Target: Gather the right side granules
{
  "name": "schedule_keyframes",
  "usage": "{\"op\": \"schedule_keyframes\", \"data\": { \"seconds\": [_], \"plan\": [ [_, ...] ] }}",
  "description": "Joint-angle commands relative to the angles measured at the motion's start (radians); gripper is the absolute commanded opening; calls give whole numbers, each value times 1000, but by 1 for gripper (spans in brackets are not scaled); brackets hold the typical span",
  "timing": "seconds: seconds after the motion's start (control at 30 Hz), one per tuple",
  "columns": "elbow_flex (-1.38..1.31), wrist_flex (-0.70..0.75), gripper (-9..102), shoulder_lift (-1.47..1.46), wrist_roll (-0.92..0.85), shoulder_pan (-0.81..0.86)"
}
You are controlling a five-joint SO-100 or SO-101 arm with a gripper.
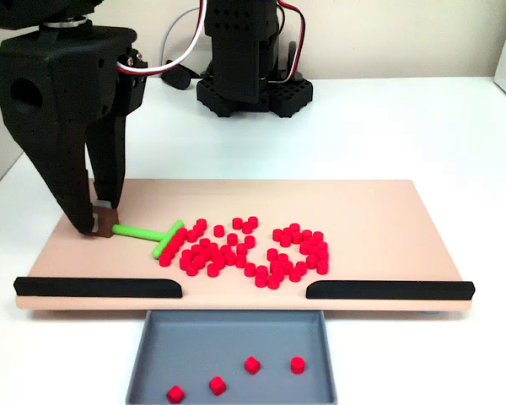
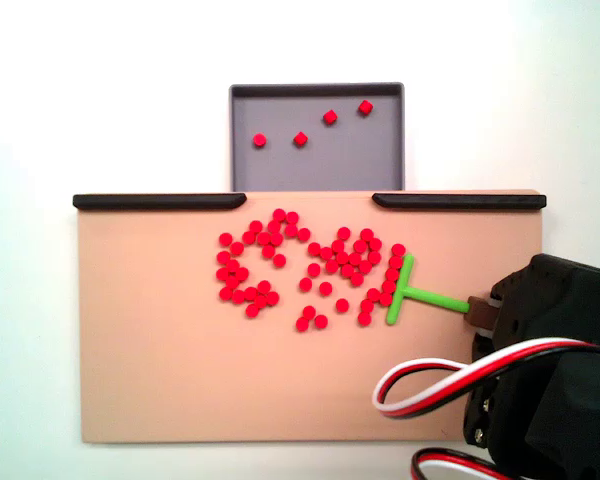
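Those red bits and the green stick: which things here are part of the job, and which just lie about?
Part of the job:
granules
green T-shaped tool
gripper, holding the tool
board
grey tray

Lying about:
black rails
red-white-black cable

Granules (image 1: 236, 250) bright red — T-tool (image 1: 156, 234) green. Board (image 2: 180, 380) peach, rails (image 1: 97, 287) black. Tray (image 1: 228, 337) grey — gripper (image 1: 101, 221) black.

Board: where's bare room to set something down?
Free: the board strip on the edge away from the tray, plus the end opposite the gripper. Crowded: the middle near the rails, where the granules spread against the green tool.
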Motion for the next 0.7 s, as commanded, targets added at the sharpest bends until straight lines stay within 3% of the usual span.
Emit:
{"op": "schedule_keyframes", "data": {
  "seconds": [0.0, 0.67],
  "plan": [
    [-3, 6, 0, 0, -141, -18],
    [-3, 6, 0, 3, -37, -63]
  ]
}}
